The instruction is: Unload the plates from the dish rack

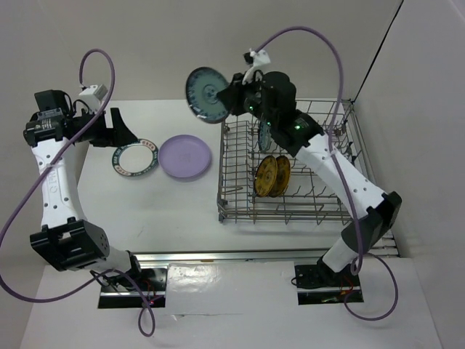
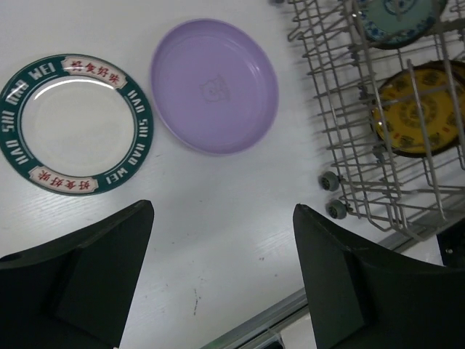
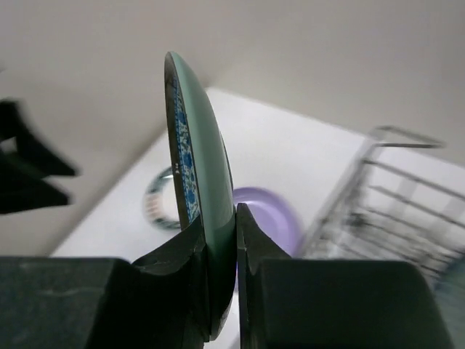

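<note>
Teal plate (image 1: 205, 94), rim-pinched by right gripper (image 3: 220, 218), wants laying flat beside lavender plate (image 1: 186, 156); left gripper (image 2: 221, 211) hangs wide, empty.

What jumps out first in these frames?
The right gripper pinches a teal plate by its rim, held in the air beside the far left corner of the dish rack. Two yellow plates stand in the rack. A lavender plate and a green-rimmed white plate lie flat on the table, near the open left gripper.

In the right wrist view the dish rack (image 3: 407, 169) is blurred; the lavender plate (image 3: 270, 209) (blurred too) sits half hidden behind the teal plate (image 3: 203, 189).
</note>
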